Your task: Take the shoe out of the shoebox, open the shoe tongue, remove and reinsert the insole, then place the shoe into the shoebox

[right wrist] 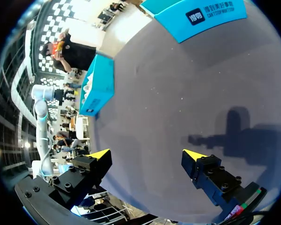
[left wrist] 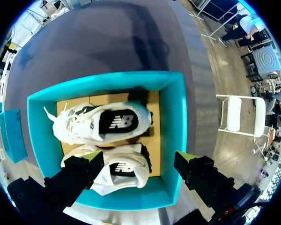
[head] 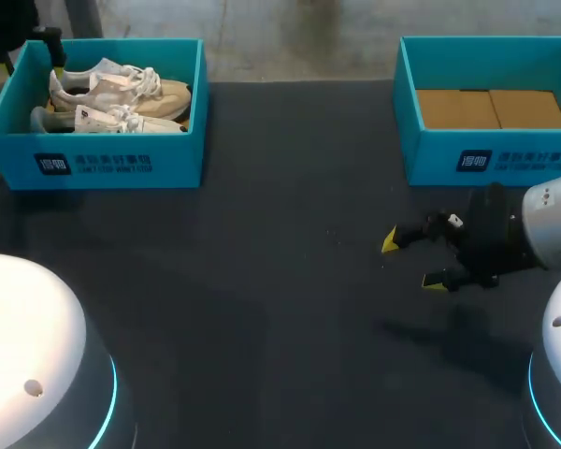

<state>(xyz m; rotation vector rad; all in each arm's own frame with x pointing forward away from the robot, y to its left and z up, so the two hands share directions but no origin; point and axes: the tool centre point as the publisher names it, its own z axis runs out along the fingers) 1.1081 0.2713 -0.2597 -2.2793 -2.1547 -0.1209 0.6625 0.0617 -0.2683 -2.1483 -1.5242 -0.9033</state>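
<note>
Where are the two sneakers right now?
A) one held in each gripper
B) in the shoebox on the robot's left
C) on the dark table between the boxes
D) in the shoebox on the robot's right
B: both sneakers lie side by side in the left shoebox, while the right shoebox shows only its cardboard floor.
</note>
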